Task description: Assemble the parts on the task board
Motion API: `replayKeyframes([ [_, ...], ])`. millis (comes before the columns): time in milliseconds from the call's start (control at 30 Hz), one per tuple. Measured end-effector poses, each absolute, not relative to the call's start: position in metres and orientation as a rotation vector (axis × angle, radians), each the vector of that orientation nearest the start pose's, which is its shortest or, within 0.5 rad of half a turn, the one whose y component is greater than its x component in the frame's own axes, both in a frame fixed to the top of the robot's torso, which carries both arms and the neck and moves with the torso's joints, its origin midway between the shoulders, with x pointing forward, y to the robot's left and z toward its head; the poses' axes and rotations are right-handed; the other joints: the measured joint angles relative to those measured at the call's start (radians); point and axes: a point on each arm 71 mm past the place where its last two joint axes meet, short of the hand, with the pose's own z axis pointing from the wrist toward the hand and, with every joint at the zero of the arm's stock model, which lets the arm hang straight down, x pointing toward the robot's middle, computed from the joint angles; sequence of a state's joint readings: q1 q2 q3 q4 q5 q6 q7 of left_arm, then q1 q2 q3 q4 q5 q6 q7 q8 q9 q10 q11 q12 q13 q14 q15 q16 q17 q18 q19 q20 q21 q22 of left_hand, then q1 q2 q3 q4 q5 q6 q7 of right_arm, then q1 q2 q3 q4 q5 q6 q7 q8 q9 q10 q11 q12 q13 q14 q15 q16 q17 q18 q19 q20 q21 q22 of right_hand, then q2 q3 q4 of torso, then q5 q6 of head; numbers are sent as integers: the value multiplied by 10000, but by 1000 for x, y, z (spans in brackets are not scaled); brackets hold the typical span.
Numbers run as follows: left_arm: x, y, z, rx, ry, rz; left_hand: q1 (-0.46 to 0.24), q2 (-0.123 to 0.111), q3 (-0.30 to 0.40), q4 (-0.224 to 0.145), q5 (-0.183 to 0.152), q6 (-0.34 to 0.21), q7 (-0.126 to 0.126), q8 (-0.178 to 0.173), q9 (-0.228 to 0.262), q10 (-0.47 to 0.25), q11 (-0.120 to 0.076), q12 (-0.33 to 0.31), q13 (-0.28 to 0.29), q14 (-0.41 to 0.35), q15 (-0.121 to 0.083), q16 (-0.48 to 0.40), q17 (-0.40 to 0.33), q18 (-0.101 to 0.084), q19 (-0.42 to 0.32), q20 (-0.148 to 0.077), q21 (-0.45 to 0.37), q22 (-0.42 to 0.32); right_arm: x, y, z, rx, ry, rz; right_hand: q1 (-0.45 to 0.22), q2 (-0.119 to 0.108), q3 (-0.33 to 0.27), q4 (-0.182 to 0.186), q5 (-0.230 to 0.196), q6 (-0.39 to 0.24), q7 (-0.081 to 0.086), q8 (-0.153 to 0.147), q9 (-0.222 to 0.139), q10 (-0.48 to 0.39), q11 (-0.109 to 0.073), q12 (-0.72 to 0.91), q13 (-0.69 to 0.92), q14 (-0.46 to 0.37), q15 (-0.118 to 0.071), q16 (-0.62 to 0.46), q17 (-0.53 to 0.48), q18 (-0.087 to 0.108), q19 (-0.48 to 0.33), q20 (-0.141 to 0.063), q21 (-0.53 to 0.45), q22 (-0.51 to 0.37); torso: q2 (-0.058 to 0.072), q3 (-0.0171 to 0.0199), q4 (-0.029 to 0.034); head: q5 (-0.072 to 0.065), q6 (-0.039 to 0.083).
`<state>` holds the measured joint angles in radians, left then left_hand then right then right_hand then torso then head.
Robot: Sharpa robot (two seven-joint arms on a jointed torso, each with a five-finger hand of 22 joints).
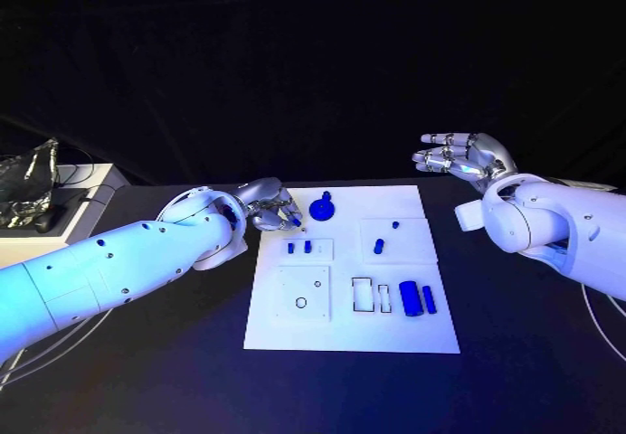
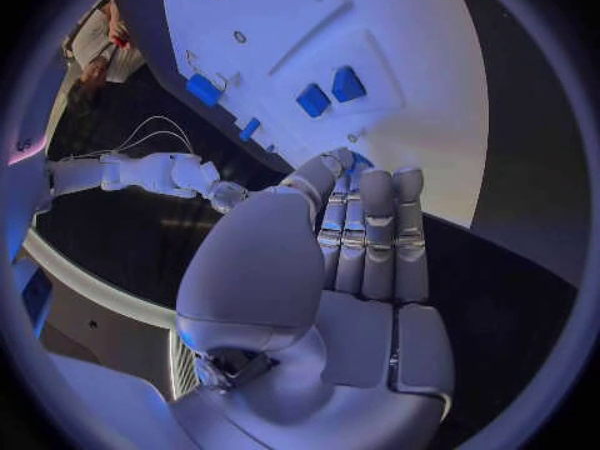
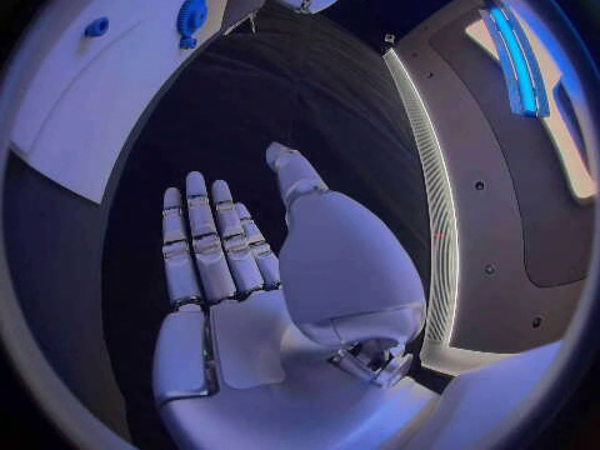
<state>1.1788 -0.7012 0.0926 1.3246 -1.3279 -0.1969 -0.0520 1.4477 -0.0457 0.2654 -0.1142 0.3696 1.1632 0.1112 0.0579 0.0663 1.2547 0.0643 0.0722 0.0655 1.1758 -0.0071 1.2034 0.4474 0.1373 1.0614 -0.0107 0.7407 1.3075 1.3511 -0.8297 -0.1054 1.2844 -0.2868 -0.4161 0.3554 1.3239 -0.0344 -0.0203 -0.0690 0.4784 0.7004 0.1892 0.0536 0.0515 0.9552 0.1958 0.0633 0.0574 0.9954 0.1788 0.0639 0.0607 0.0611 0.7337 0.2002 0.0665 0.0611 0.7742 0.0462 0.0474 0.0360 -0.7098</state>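
Meanwhile the left robot hand [image 1: 271, 207] pinches a small blue part [image 1: 298, 220] over the task board [image 1: 352, 325]; the right robot hand [image 1: 463, 155] hangs spread, empty.

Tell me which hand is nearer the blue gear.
Left. The left hand sits at the task board's far left corner, just beside the blue gear. The right hand is raised off the board's far right side, farther away.
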Motion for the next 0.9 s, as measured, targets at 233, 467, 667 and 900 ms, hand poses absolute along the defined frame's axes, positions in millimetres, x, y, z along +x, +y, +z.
replayKeyframes([
  [233,533,181,-174,53,17184,-7420,0,0,-1,0,0,-35,35,0,0,0,0,0,-1,35,36,0,20,-3,0,1,0,0,546,-282,-130,7882,13080,11634,0,0,0,0,0,0,0,0,0,0,0,0,0,0,0,0,0,0,0,0,0,0,6,3,1,-29,-35],
  [467,536,179,-176,0,17223,-7396,0,-1,25,26,-1,-36,34,-1,-2,-1,1,0,-3,35,36,0,38,-6,0,1,69,0,546,-281,-130,7875,13092,11655,0,0,0,0,0,0,0,0,0,0,0,0,0,0,0,0,0,0,0,0,0,0,11,10,-6,-42,-58],
  [667,537,178,-178,-7,17283,-7384,0,-1,25,26,-11,-36,34,-1,-6,-1,1,0,-4,35,36,0,52,-12,0,2,71,-1,546,-280,-130,7873,13096,11660,0,0,0,0,0,0,0,0,0,0,0,0,0,0,0,0,0,0,0,0,0,0,6,11,-1,-60,-96],
  [900,537,178,-179,4,17376,-7366,1,-1,25,26,-11,-36,33,-2,-11,-1,1,0,-5,35,37,-40,65,-44,0,2,74,-1,546,-280,-130,7871,13101,11667,0,0,0,0,0,0,0,0,0,0,0,0,0,0,0,0,0,0,0,0,0,0,-6,6,5,-72,-114],
])
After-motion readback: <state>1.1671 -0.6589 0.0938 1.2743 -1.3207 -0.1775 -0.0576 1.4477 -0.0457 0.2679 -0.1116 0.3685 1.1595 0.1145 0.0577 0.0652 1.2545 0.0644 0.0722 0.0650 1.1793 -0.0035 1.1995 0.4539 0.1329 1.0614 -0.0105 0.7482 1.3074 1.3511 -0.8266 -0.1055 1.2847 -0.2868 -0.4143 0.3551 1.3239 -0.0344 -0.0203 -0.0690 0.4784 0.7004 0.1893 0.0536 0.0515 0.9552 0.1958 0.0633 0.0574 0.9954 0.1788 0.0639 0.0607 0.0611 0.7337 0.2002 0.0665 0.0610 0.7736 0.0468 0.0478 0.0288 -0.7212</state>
